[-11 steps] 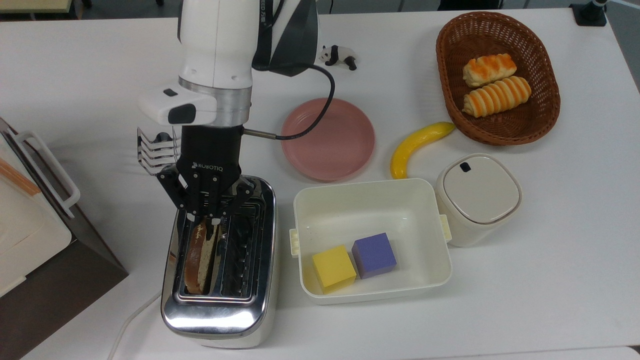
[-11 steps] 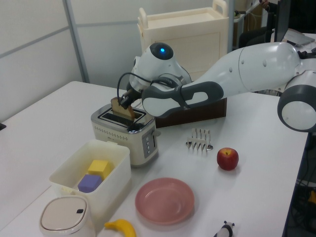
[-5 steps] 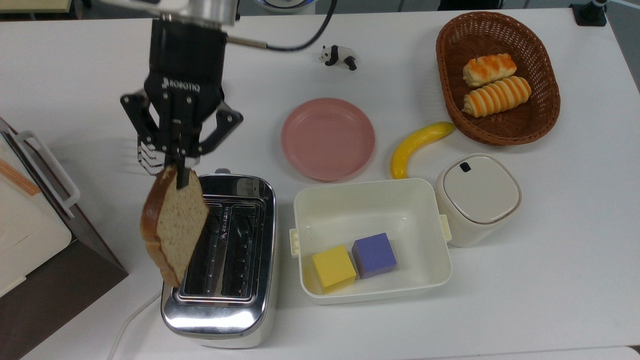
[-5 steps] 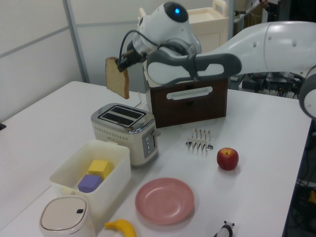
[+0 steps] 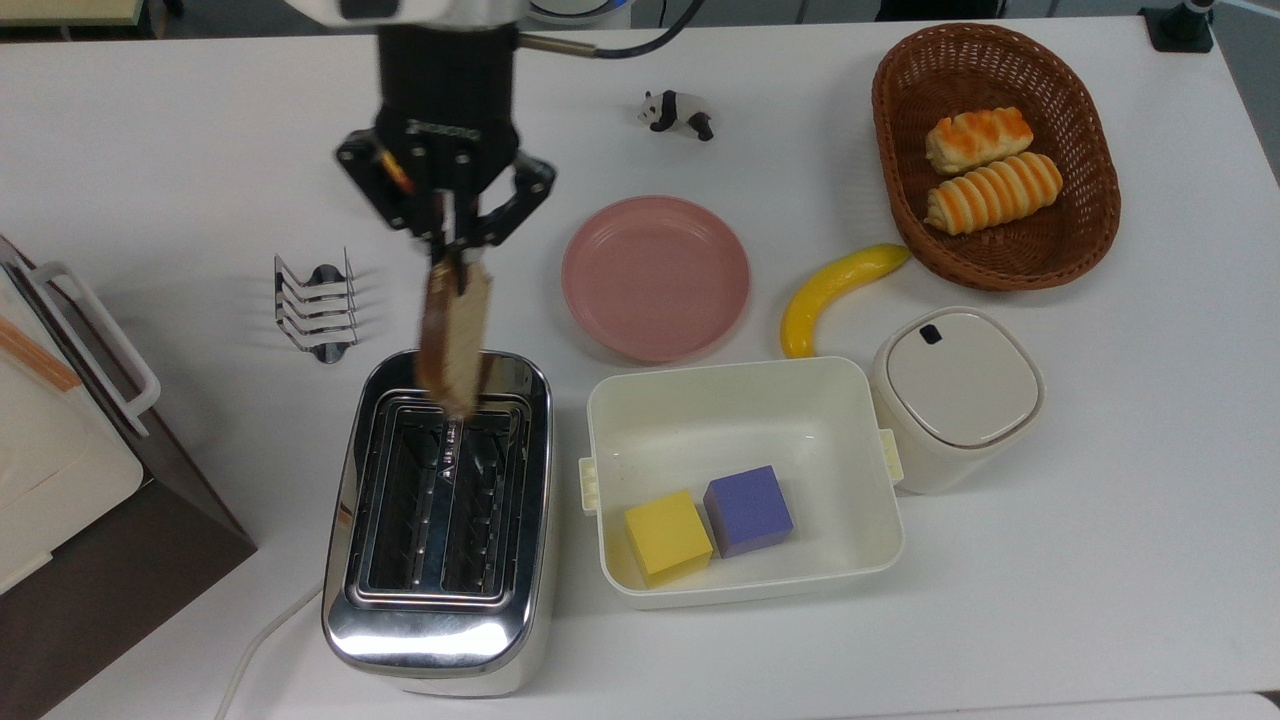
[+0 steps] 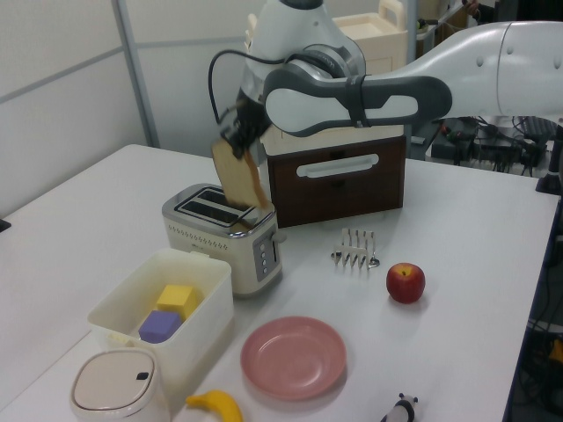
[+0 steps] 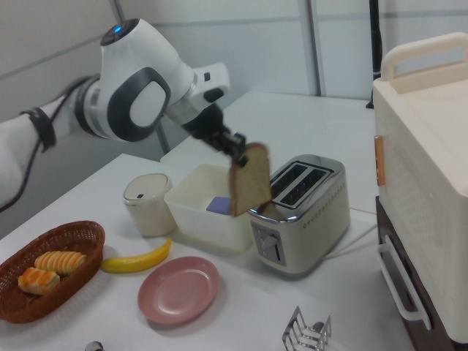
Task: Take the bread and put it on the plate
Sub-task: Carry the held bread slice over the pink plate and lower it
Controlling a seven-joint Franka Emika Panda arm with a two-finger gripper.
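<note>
End effector [image 5: 447, 238] pinching the upper edge of the bread [image 5: 455, 338], hanging above the toaster [image 5: 443, 520] at nine o'clock of the plate [image 5: 655, 277]; judged light, soft, tearing easily.

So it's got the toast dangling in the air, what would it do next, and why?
Probably carry it sideways toward the pink plate. The gripper holds the bread by its top edge, hanging clear above the toaster. The plate lies bare to the top view's right, so a short move across should come before lowering.
</note>
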